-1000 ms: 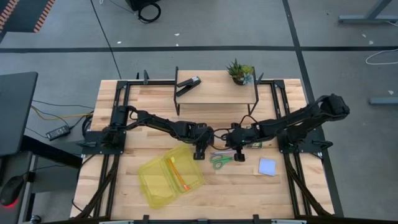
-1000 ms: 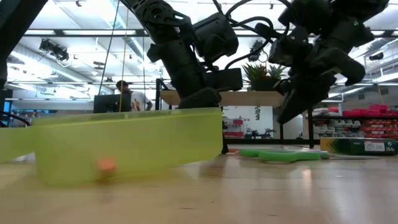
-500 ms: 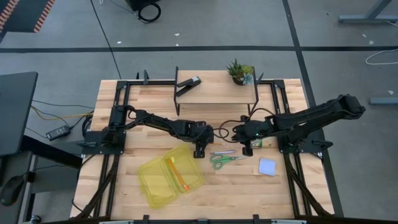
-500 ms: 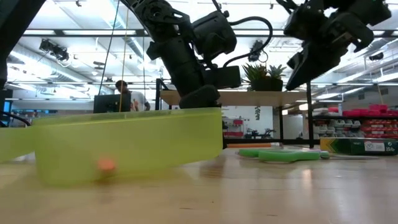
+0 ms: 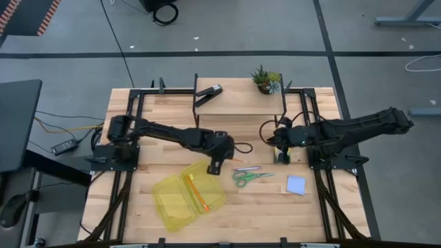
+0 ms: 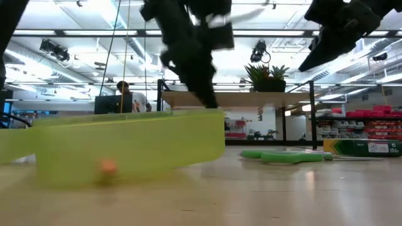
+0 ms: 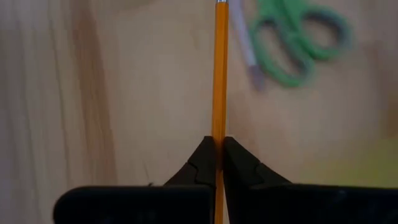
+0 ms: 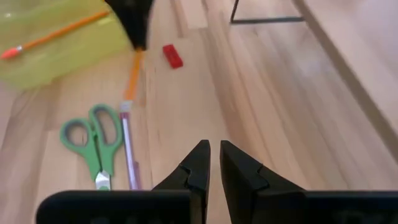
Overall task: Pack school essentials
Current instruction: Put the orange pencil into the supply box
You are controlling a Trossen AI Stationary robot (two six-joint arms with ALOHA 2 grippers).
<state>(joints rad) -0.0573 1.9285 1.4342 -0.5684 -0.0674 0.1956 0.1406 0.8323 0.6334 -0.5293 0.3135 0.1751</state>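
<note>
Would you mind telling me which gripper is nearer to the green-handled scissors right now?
Left. The left gripper, shut on an orange pencil, sits just beside the green-handled scissors, toward the yellow case. The right gripper hangs farther off, on their other side.

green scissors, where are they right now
In the high view the green scissors lie flat on the table just right of centre, right below the purple pen, between the yellow case and the blue notepad.

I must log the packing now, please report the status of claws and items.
Left claw shut on a pencil beside the yellow case. Right claw nearly closed, empty, back near the table's right side. Scissors, pen, notepad not yet packed.
</note>
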